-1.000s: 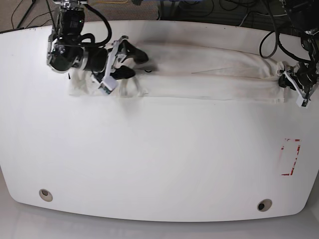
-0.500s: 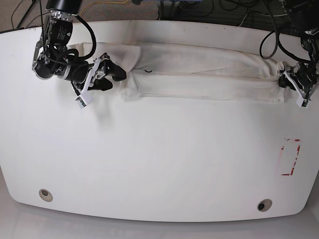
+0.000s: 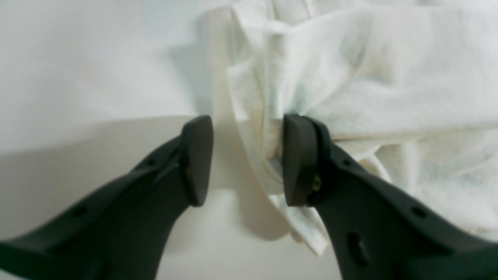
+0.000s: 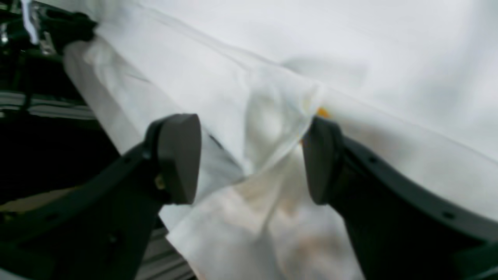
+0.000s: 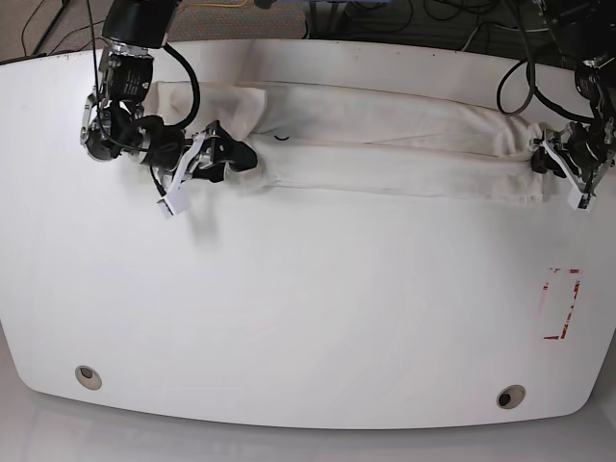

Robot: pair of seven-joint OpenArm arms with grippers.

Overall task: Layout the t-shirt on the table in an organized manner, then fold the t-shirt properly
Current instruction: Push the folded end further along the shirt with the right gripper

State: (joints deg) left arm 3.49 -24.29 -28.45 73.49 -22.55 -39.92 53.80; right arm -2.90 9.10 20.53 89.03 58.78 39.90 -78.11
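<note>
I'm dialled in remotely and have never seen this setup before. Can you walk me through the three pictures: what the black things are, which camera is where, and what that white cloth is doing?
The base view looks down on a white table. Lying in a long folded band near its far edge is the t-shirt.

The black machines at each end are two robot arms. The right gripper is on the picture's left side, at one end of the band. The left gripper is on the picture's right side, at the other end.

The other two pictures come from cameras mounted on the wrists, looking out between the black fingers. In the left wrist view, the left gripper is open, with a bunched fold of cloth against one finger. In the right wrist view, the right gripper is also open, with cloth lying between its fingers, not pinched.

A red-and-white tape mark sits near the table's edge.
</note>
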